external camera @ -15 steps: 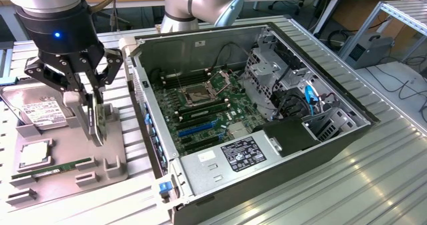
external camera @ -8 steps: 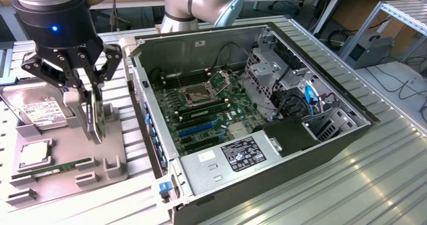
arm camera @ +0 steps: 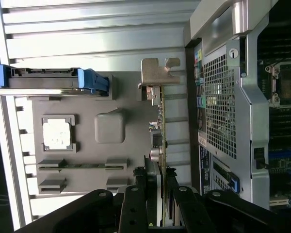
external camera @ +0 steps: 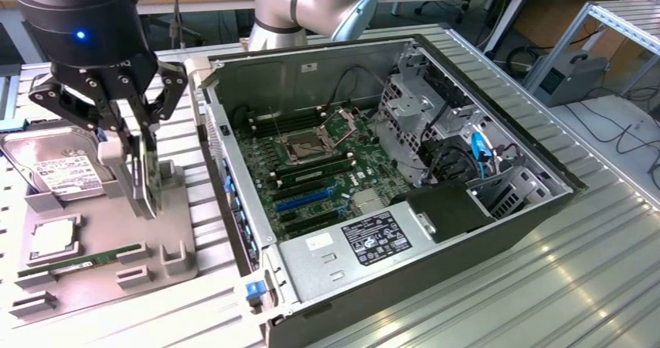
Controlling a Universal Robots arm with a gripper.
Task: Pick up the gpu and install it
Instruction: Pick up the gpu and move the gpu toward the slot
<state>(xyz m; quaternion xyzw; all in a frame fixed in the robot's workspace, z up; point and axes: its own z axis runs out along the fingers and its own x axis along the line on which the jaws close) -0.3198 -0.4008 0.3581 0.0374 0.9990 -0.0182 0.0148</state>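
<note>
Matt grey plastic tray (arm camera: 121, 97), gpu (arm camera: 161, 121) with silvery metal bracket (arm camera: 155, 73) (smooth, satin), glossy ribbed metal table (external camera: 577, 286), matt black gripper (arm camera: 156, 174)

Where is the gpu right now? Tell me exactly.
The gpu is held on edge above the grey holder tray at the exterior view's left, between the hard drive and the open computer case, in the gripper.

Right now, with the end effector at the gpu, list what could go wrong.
1. The end effector is at the end of the gpu away from its bracket; holding it there may tilt the card in the grip.
2. The computer case wall stands close beside the holder; the card could clip it.
3. The hard drive beside the end effector might get knocked.
</note>
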